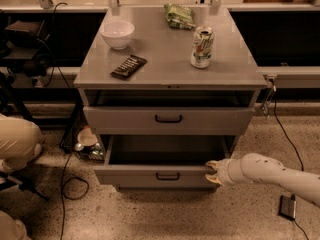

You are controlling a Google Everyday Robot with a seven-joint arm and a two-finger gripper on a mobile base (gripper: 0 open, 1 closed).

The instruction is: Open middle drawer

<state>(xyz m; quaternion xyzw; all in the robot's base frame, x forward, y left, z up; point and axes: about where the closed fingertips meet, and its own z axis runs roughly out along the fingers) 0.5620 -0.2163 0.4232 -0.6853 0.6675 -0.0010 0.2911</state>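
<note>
At right end of open mid drawer (135,176) front panel: claw (214,172); wide/narrow – can't tell.

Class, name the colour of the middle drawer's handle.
Black handle, clearest in the camera view; the gripper is at the right end of the middle drawer.

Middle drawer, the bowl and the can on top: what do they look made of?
Middle drawer: seemingly painted grey metal, matte, with a thin flat panel and dark bar handle. Bowl: white and smooth; ceramic or plastic, cannot tell. Can: likely thin metal, with printed sides and a shiny rim. The gripper, at the drawer front's right end as seen, looks like pale plastic.
</note>
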